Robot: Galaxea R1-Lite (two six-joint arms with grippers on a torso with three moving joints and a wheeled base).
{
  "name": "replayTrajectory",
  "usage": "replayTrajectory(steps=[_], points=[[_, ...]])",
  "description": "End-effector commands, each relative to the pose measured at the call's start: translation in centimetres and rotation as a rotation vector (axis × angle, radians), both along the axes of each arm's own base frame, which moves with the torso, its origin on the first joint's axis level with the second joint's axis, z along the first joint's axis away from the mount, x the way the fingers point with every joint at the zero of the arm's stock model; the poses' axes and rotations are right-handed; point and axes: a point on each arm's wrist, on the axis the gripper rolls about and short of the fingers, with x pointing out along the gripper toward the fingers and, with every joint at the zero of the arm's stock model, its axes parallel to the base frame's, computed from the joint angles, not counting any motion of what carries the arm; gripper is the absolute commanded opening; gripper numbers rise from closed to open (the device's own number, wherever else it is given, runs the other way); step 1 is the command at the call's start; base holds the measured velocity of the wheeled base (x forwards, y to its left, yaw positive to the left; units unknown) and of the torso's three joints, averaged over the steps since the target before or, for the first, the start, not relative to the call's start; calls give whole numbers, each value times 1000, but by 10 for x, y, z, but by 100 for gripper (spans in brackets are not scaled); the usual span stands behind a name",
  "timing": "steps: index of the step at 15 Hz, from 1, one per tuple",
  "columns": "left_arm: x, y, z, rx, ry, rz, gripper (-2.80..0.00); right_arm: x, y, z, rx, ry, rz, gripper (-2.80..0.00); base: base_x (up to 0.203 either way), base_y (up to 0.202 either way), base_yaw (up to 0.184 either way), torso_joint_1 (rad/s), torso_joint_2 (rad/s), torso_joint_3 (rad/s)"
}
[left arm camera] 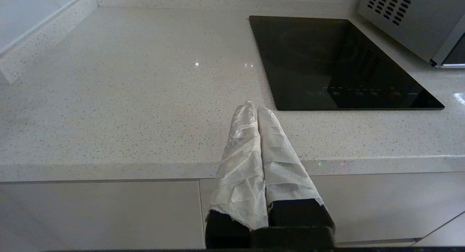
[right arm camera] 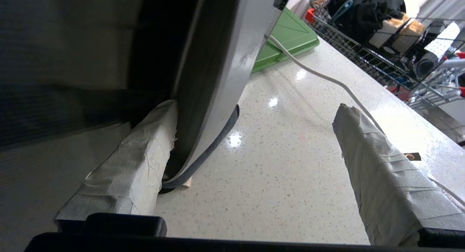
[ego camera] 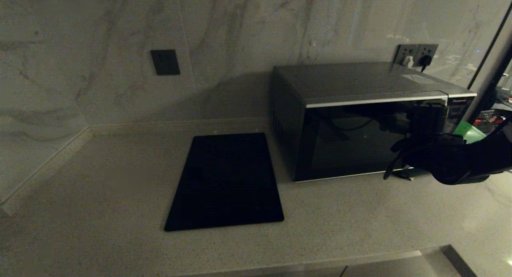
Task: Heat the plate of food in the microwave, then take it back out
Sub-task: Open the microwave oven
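The microwave (ego camera: 352,109) stands at the back right of the counter, its dark glass door looking closed. My right gripper (ego camera: 428,117) is at its lower front right corner and is open (right arm camera: 256,108). One taped finger (right arm camera: 145,154) lies against the dark glass next to the curved silver strip (right arm camera: 225,70). The other finger (right arm camera: 377,164) is clear of it, above bare counter. My left gripper (left arm camera: 254,108) is shut on nothing and hangs in front of the counter's front edge, well left of the microwave (left arm camera: 417,19). The plate of food is out of view.
A flat black cooktop (ego camera: 226,181) (left arm camera: 338,63) lies left of the microwave. A green board (ego camera: 470,132) (right arm camera: 290,37) and a white cable (right arm camera: 319,75) lie to the microwave's right. Beyond them is a wire basket (right arm camera: 392,34). Plugged wall sockets (ego camera: 416,53) sit behind the microwave.
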Motion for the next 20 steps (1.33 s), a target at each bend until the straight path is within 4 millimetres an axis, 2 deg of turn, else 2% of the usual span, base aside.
replayTrajectory(steps=[1,9,17,20], points=[[0,0,0,-1,1,1,-280,0,-2,-3,-2,7,-12,0,0,0,0,0,0,0],[0,0,0,-1,1,1,-280,-7,-6,-7,-3,29,-25,0,0,0,0,0,0,0],[0,0,0,-1,1,1,-280,-9,-31,7,-12,0,-88,0,0,0,0,0,0,0],[0,0,0,-1,1,1,-280,-7,-34,8,-12,-3,-92,0,0,0,0,0,0,0]])
